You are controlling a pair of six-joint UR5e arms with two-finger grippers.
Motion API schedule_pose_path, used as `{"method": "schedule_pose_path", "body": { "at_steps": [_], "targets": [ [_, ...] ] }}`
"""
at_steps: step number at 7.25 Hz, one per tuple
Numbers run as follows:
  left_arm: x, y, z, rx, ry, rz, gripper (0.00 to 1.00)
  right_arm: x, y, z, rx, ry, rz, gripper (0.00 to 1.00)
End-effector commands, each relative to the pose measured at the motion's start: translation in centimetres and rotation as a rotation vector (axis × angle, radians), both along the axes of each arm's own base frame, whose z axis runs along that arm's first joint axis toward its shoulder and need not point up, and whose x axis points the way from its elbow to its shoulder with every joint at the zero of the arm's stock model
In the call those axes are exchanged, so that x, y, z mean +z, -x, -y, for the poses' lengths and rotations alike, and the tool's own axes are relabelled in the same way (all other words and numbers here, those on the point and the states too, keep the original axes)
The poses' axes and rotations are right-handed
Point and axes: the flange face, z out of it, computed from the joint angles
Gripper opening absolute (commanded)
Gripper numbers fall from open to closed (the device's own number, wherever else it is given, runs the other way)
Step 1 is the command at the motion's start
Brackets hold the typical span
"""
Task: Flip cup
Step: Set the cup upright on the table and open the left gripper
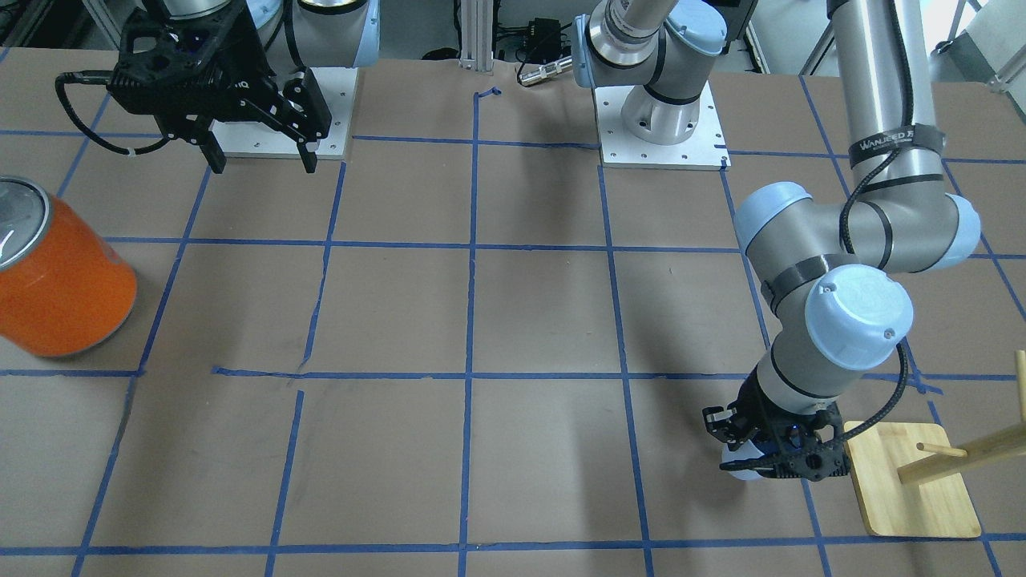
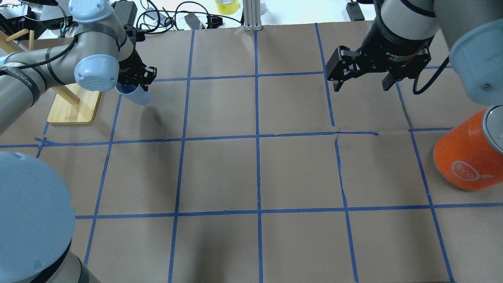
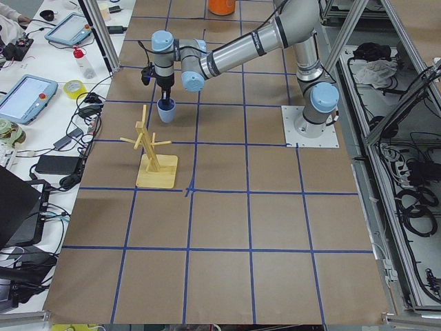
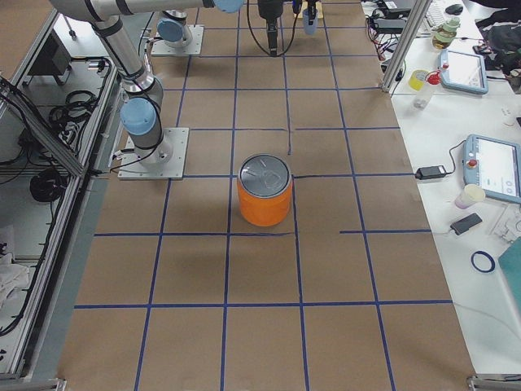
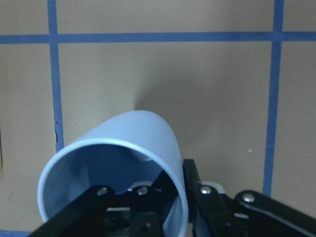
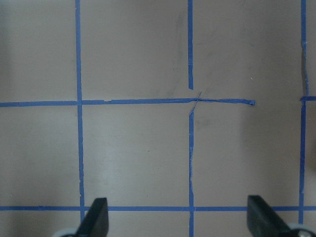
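Note:
The pale lavender-blue cup (image 2: 136, 96) is in my left gripper (image 2: 134, 81), which is shut on its rim wall, one finger inside and one outside. In the left wrist view the cup (image 5: 123, 158) is tilted, with its opening towards the camera and its base towards the table, just ahead of the gripper (image 5: 170, 210). It seems held slightly above the paper, with its shadow set apart from it. The cup (image 1: 739, 467) peeks out under the gripper (image 1: 781, 458) in the front view. My right gripper (image 2: 361, 84) is open and empty, high over the far right of the table.
A large orange can (image 2: 467, 157) with a silver top stands at the right edge. A wooden peg stand on a bamboo base (image 2: 74, 105) stands just left of the cup. Cables and a tape roll (image 2: 226, 5) lie beyond the far edge.

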Motion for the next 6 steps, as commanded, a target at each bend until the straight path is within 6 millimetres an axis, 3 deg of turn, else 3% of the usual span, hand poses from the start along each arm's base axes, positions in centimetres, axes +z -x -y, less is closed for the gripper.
{"method": "schedule_pose_path", "body": {
  "at_steps": [1, 2, 3, 4, 5, 6],
  "targets": [
    [-1.4, -0.2, -0.1, 0.009, -0.020, -0.002, 0.01, 0.0, 0.0, 0.0, 0.000, -0.001, -0.001, 1.00],
    [-1.8, -0.1, 0.0, 0.016, -0.025, -0.005, 0.03, 0.0, 0.0, 0.0, 0.000, -0.001, -0.001, 1.00],
    [-2.1, -0.1, 0.2, 0.013, -0.028, -0.006, 0.18, 0.0, 0.0, 0.0, 0.000, -0.001, -0.001, 1.00],
    [-2.1, -0.3, 0.4, 0.014, -0.027, -0.006, 0.45, 0.0, 0.0, 0.0, 0.000, -0.003, -0.001, 1.00],
    [-1.1, -0.3, 0.5, 0.018, -0.010, -0.003, 0.64, 0.0, 0.0, 0.0, 0.000, -0.003, -0.001, 1.00],
    [0.2, -0.3, 0.3, 0.016, 0.008, 0.001, 0.77, 0.0, 0.1, 0.0, -0.002, -0.003, -0.001, 1.00]
  ]
}}
